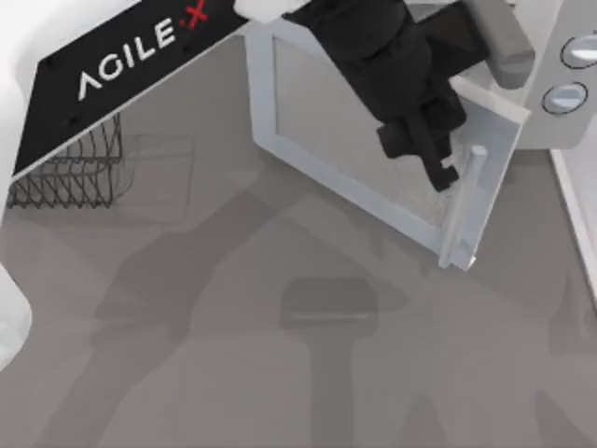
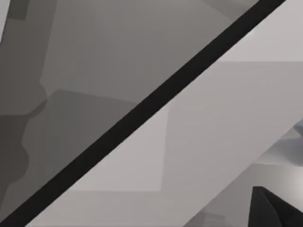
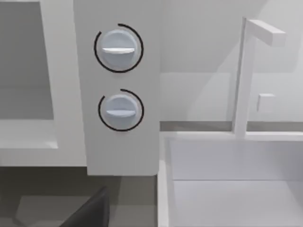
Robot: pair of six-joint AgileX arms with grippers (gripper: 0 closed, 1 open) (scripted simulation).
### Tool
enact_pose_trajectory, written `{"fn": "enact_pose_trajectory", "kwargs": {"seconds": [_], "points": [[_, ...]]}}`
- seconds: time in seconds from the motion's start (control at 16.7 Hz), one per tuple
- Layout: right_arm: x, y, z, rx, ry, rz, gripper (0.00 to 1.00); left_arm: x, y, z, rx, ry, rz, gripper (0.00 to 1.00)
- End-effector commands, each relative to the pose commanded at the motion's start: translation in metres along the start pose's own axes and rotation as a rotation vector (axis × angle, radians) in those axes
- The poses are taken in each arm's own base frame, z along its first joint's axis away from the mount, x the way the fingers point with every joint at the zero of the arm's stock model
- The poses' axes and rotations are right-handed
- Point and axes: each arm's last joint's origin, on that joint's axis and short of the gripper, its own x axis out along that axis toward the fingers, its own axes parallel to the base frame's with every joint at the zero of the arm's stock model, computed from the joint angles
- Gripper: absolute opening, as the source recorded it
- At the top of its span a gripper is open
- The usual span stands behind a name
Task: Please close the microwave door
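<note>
Top view: left hand [image 1: 438, 159] against microwave door [image 1: 354, 140] near handle, finger state unclear

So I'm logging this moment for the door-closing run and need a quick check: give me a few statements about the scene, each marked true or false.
1. The microwave door is fully shut. False: it stands swung open.
2. A dark arm reaches over the door, its gripper beside the handle. True.
3. The microwave panel carries two round knobs. True.
4. The wire rack sits at the table's right. False: it is at the left.
</note>
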Motion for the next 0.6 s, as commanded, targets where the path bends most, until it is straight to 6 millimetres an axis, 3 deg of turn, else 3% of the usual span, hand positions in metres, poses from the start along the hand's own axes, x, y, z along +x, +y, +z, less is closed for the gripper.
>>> {"fn": "enact_pose_trajectory", "kwargs": {"seconds": [0.12,0.36,0.6], "points": [[0.0,0.0,0.0,0.0,0.0,0.0,1.0,-0.005,0.008,-0.003,-0.03,-0.009,0.003,0.0],[0.0,0.0,0.0,0.0,0.0,0.0,1.0,-0.005,0.006,-0.002,-0.022,-0.01,0.0,0.0],[0.0,0.0,0.0,0.0,0.0,0.0,1.0,-0.016,-0.023,0.011,0.048,-0.012,-0.063,0.0]]}}
